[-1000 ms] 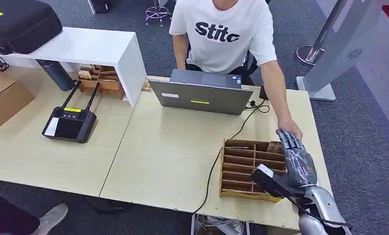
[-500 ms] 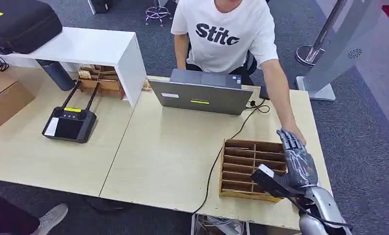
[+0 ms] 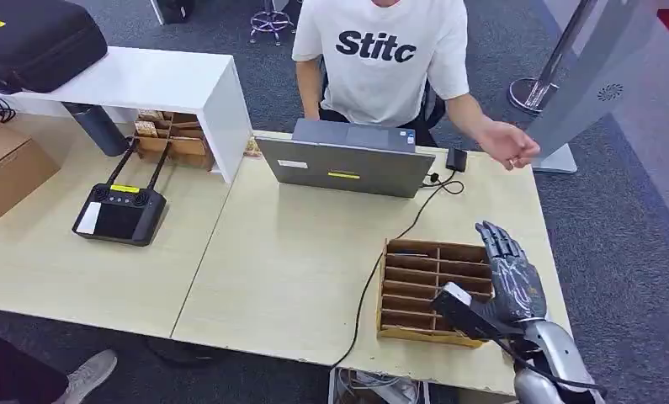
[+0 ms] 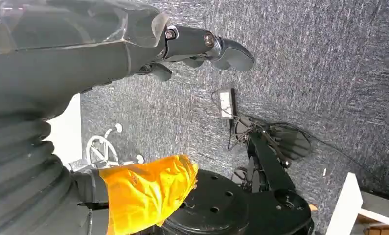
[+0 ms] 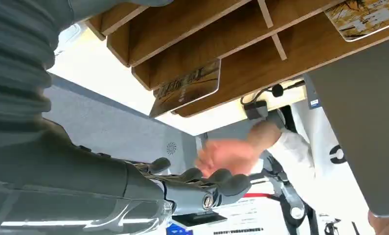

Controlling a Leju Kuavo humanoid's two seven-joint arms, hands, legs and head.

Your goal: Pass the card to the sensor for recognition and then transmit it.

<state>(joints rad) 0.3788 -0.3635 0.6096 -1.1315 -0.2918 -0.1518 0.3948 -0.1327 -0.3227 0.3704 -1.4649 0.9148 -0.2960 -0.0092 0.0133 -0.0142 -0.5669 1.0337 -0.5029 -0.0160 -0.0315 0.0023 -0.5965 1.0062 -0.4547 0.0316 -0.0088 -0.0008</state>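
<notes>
Head view puts the right hand at about 4 o'clock on the table, hovering over the right end of the wooden rack, fingers spread and straight, holding nothing. Right wrist view shows 1 card standing in a rack slot near that hand, with a second card further along; neither is touched. Which object is the sensor I cannot tell. Left wrist view shows the left hand hanging over the carpet, fingers loosely extended and nothing in them. At about 2 o'clock a person's hand is lifted just off the far table edge, near the laptop. My judgement is that the pick has not begun, and the main risk is the grasp itself: the card stands thin and on edge in a narrow slot, so broad fingers may jam on the dividers, slide the card deeper, or tip the light rack. A black cable runs just beside the rack and could snag. The person's hand could also cross the path.
</notes>
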